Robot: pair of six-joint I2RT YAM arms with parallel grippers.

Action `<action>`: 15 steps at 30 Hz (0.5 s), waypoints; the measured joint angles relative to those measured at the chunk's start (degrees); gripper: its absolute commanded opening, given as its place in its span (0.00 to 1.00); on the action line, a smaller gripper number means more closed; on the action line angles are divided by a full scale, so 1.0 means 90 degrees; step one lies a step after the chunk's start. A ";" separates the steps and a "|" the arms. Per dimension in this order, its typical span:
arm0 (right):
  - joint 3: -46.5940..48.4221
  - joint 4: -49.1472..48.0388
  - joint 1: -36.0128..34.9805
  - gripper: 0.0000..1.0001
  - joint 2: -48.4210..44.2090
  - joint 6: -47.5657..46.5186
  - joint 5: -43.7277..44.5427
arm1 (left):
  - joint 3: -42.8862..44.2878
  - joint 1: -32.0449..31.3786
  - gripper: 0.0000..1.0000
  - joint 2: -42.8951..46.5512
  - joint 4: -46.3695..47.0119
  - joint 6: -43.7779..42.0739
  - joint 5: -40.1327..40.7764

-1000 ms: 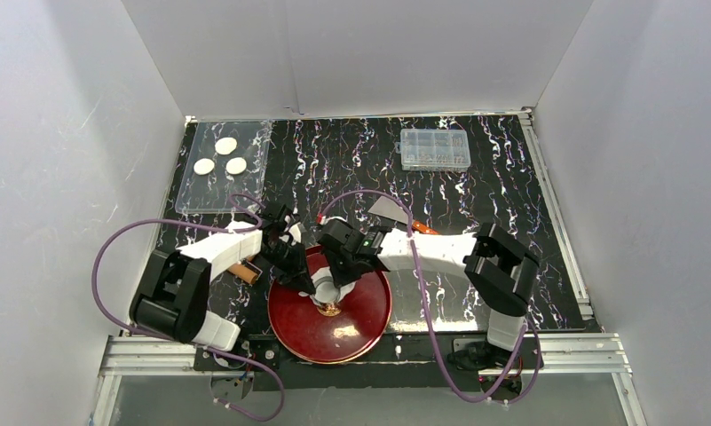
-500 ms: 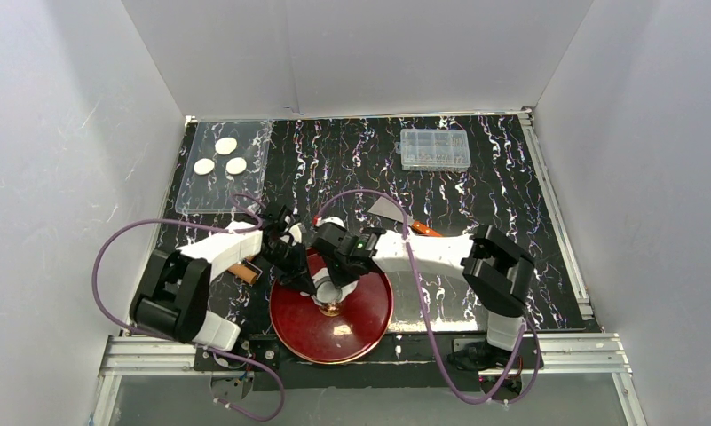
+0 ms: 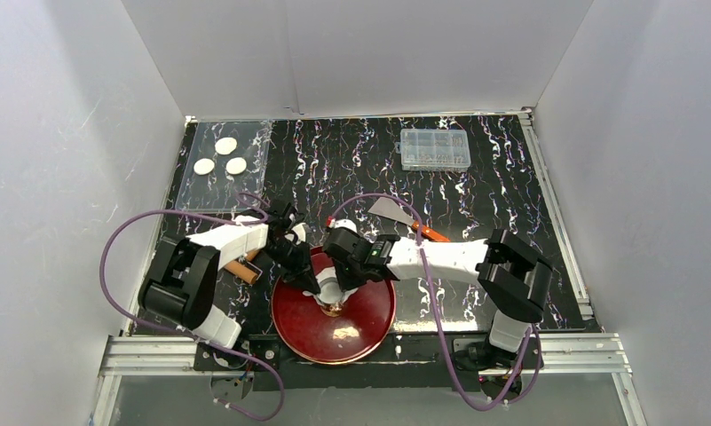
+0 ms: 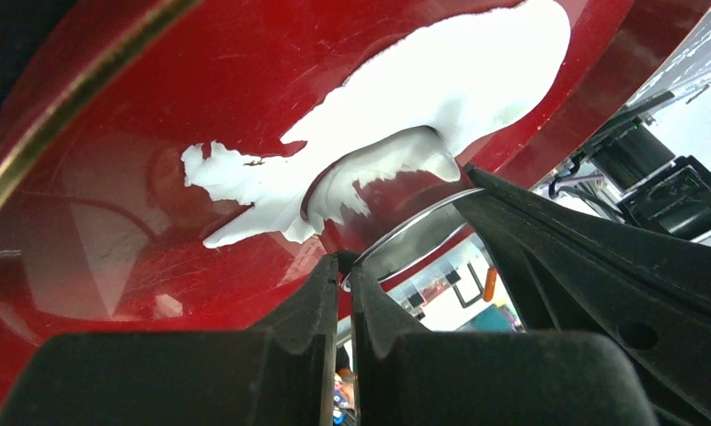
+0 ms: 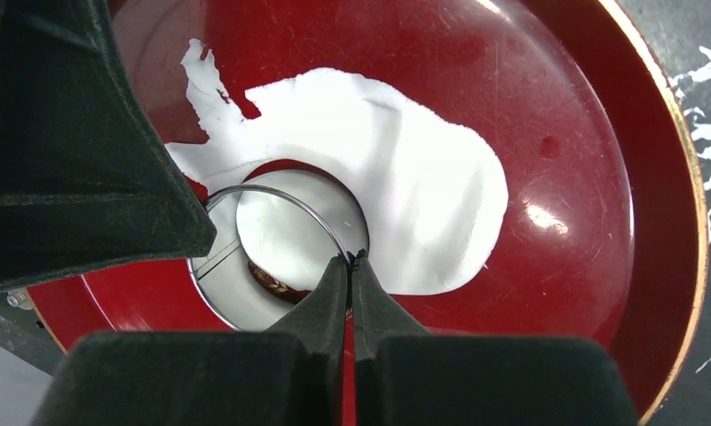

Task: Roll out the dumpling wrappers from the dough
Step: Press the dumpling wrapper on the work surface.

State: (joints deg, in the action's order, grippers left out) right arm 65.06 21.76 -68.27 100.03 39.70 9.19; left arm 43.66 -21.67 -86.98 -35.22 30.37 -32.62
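Dough (image 5: 422, 177) ragged on red plate (image 5: 600, 177) | left gripper (image 4: 344, 266), right gripper (image 5: 351, 262) stay clamped on ring cutter (image 4: 409, 244) | elbows shifted right

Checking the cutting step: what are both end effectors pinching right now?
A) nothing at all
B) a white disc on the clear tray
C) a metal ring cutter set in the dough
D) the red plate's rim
C: the left end effector and the right end effector are each shut on the rim of the metal ring cutter, which sits in the dough on the red plate.
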 measured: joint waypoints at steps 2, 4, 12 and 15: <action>-0.0126 -0.0044 0.0000 0.01 -0.0090 0.0117 0.0058 | 0.0070 -0.0034 0.00 -0.0175 -0.0015 -0.0007 -0.0160; -0.0107 -0.0010 0.0000 0.01 -0.0080 0.0121 0.0070 | 0.0066 -0.0068 0.00 -0.0175 -0.0005 -0.0007 -0.0182; 0.0923 0.0857 -0.0005 0.01 0.0493 -0.0301 -0.0002 | -0.0284 -0.0112 0.00 0.0491 0.0236 0.0017 0.0272; 0.0906 0.0782 -0.0007 0.01 0.0510 -0.0323 -0.0039 | -0.0352 -0.0015 0.00 0.0568 0.0248 0.0007 0.0289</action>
State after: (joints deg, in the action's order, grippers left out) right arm 73.21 28.80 -68.34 104.62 36.80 8.84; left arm 40.49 -21.80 -81.87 -32.99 30.44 -30.02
